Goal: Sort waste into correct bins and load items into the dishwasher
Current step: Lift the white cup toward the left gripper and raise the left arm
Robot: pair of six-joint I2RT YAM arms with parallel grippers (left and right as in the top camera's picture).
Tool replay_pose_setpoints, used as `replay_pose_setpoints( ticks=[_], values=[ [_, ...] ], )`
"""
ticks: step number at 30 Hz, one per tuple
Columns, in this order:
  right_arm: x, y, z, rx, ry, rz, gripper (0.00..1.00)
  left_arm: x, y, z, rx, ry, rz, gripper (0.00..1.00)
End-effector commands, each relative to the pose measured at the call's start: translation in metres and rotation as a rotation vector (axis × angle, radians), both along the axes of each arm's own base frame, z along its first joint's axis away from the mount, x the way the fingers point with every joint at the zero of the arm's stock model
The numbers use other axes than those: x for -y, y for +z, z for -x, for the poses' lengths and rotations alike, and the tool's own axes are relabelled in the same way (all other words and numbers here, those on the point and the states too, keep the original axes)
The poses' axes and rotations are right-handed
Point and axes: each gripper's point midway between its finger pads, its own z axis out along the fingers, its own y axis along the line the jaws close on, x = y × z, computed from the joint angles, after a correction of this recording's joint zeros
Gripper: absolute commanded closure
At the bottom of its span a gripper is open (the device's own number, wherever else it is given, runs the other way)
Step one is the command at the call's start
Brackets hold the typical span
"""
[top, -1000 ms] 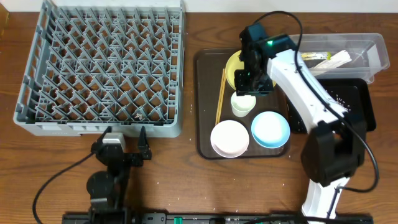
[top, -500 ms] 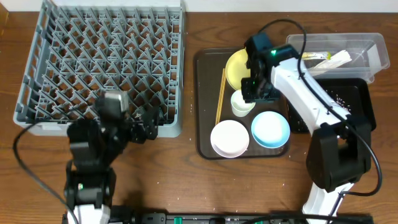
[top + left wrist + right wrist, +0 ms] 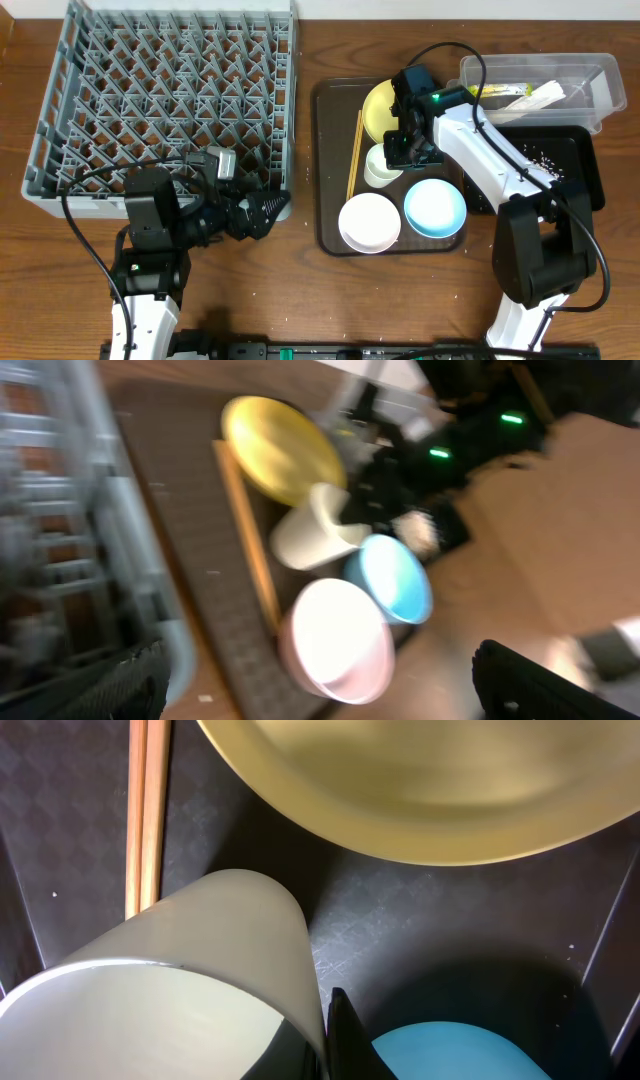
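Gripping the small white cup [image 3: 379, 168] at its wall, the right fingers [image 3: 405, 148] hold it tilted over the brown tray [image 3: 330, 120]; whether its base touches the tray I cannot tell. The yellow plate [image 3: 378, 105] lies just behind these fingers, the chopsticks [image 3: 353, 150] beyond the cup, and the light blue bowl [image 3: 435, 208] and white bowl [image 3: 369, 222] are just in front. The left fingers [image 3: 268, 208] are spread wide and empty, low over the worktop [image 3: 300, 290] beside the corner of the grey rack [image 3: 170, 110], with the tray ahead of them.
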Motion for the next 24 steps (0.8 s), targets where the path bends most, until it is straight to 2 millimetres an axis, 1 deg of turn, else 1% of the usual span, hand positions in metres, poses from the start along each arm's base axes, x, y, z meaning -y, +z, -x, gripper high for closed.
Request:
replay_pose_setpoints(
  ticks=[1,3,5,7,8,10,11,13,14,16,18,21,24],
  values=[
    [0.001,0.000,0.001,-0.009,-0.019,-0.017,0.99,0.021,0.025,0.023,0.016,-0.172,0.126,0.02],
    [-0.008,0.003,0.002,-0.017,-0.013,-0.072,0.99,0.024,0.029,0.027,0.017,-0.204,0.149,0.02],
    [-0.018,0.015,0.001,-0.017,-0.002,-0.158,0.99,0.026,0.032,0.030,0.008,-0.221,0.171,0.02],
    [-0.023,0.035,-0.002,0.000,0.010,-0.254,0.99,0.026,0.033,0.031,-0.055,-0.202,0.209,0.02],
    [-0.024,0.050,-0.004,0.017,0.012,-0.320,0.99,0.026,0.033,0.030,-0.134,-0.174,0.253,0.02],
    [-0.020,0.077,-0.008,0.055,0.004,-0.423,0.99,0.027,0.036,0.030,-0.248,-0.145,0.324,0.02],
    [-0.014,0.095,-0.009,0.081,-0.003,-0.486,0.99,0.028,0.039,0.031,-0.288,-0.149,0.358,0.02],
    [-0.004,0.117,-0.010,0.115,-0.006,-0.566,0.99,0.029,0.043,0.030,-0.312,-0.147,0.385,0.02],
    [0.003,0.129,-0.009,0.131,-0.005,-0.609,0.99,0.029,0.045,0.029,-0.297,-0.150,0.383,0.02],
    [0.013,0.149,-0.006,0.156,0.003,-0.699,0.99,0.027,0.048,0.023,-0.279,-0.132,0.385,0.02],
    [0.013,0.158,-0.004,0.165,0.030,-0.772,0.99,0.024,0.049,0.013,-0.284,-0.082,0.392,0.02],
    [-0.001,0.171,-0.001,0.172,0.089,-0.900,0.99,0.020,0.047,-0.007,-0.291,-0.026,0.410,0.02],
    [-0.024,0.187,0.004,0.193,0.190,-1.041,0.99,0.017,0.033,-0.027,-0.392,0.030,0.461,0.02]
  ],
)
